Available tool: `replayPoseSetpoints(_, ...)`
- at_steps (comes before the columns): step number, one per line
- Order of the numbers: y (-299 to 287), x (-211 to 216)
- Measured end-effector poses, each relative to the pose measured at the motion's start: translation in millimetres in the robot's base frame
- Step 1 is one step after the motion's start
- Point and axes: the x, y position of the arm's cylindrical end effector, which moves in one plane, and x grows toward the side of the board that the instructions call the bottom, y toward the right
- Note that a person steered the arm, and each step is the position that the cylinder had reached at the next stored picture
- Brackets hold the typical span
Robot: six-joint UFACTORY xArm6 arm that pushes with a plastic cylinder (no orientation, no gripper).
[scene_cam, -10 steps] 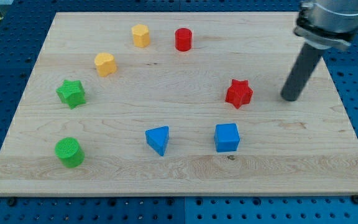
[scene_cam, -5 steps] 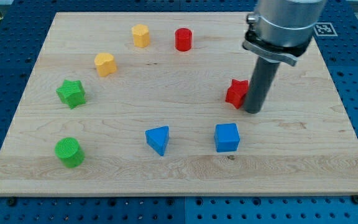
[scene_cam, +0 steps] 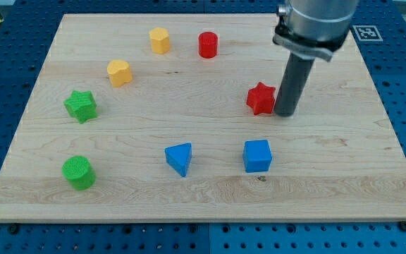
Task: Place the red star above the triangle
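The red star (scene_cam: 261, 98) lies right of the board's middle. My tip (scene_cam: 285, 113) stands right against the star's right side. The blue triangle (scene_cam: 180, 158) lies below and to the left of the star, near the view's bottom centre. The star is well to the right of the spot above the triangle.
A blue cube (scene_cam: 257, 155) lies below the star. A red cylinder (scene_cam: 208, 44) and two yellow blocks (scene_cam: 160, 40) (scene_cam: 119, 73) lie along the top left. A green star (scene_cam: 80, 106) and a green cylinder (scene_cam: 78, 172) lie at the left. The wooden board (scene_cam: 344, 176) rests on a blue pegboard.
My tip came in from the right and reached the red star's right side. The star has slid a little to the left and up. The other blocks have not moved.
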Motion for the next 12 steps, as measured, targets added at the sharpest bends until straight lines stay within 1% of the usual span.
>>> replayPoseSetpoints(1,-46,-10)
replayPoseSetpoints(2,-84,-10)
replayPoseSetpoints(3,-84,10)
replayPoseSetpoints(4,-95,-3)
replayPoseSetpoints(5,-121,-44)
replayPoseSetpoints(7,-108,18)
replayPoseSetpoints(8,-142,23)
replayPoseSetpoints(9,-164,13)
replayPoseSetpoints(10,-164,-8)
replayPoseSetpoints(11,-164,-16)
replayPoseSetpoints(12,-138,-14)
